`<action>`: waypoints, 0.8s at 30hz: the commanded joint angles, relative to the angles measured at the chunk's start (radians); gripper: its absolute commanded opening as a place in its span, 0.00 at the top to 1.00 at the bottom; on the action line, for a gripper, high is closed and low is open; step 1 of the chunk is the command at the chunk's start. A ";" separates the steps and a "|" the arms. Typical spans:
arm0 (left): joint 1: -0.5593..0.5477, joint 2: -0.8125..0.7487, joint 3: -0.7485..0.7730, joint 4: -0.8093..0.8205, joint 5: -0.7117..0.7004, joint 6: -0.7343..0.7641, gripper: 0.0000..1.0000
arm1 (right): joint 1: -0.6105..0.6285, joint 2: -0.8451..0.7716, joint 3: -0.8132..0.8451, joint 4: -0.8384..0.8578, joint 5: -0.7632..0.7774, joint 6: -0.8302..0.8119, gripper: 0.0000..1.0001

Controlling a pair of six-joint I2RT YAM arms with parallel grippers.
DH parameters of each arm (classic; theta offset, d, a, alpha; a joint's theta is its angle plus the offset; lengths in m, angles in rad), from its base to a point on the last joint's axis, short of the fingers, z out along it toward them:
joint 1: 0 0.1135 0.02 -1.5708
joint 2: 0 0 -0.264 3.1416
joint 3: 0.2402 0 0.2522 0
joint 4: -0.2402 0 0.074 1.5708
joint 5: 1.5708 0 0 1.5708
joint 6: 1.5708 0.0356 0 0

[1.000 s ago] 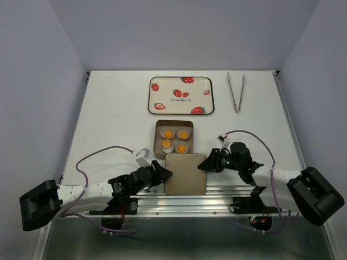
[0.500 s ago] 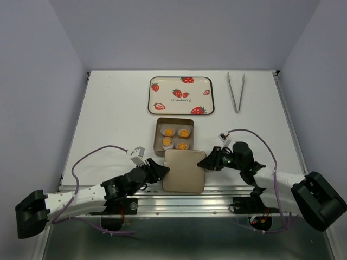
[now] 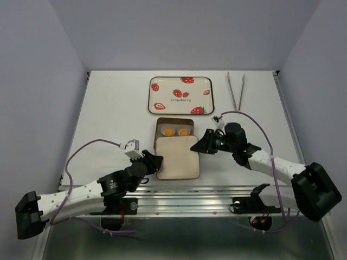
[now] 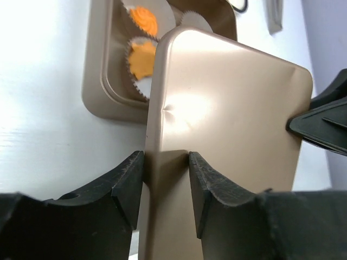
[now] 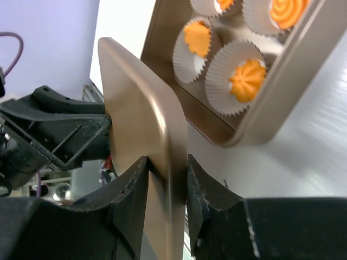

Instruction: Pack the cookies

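A flat gold metal lid (image 3: 177, 160) hangs tilted over the near half of the square gold tin (image 3: 158, 129), the left gripper (image 3: 153, 162) clamped on its left edge and the right gripper (image 3: 198, 146) on its right corner. The orange-yellow cookies (image 3: 169, 131) sit inside the tin. Closing it is the step in hand, and next the lid likely needs shifting farther and lowering flat.

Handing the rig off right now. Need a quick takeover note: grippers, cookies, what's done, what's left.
Left gripper: shut on the lid, left edge.
Right gripper: shut on the lid's right edge.
Cookies: all four in paper cups inside the tin, mid-table.
Done: cookies are in the tin; both arms hold the lid over its near half.
Left: square the lid over the tin, seat it, release both grippers.
Tray and tongs lie at the far side, not in play.
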 commanded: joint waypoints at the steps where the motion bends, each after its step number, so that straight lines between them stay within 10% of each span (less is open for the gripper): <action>1: -0.005 0.047 0.163 -0.054 -0.119 0.044 0.51 | 0.010 0.062 0.106 -0.035 0.075 0.024 0.80; 16: 0.368 0.334 0.307 0.284 0.132 0.400 0.48 | 0.010 0.303 0.310 -0.007 0.205 0.081 0.80; 24: 0.426 0.455 0.354 0.283 0.205 0.403 0.49 | 0.001 0.338 0.323 0.054 0.222 0.076 0.99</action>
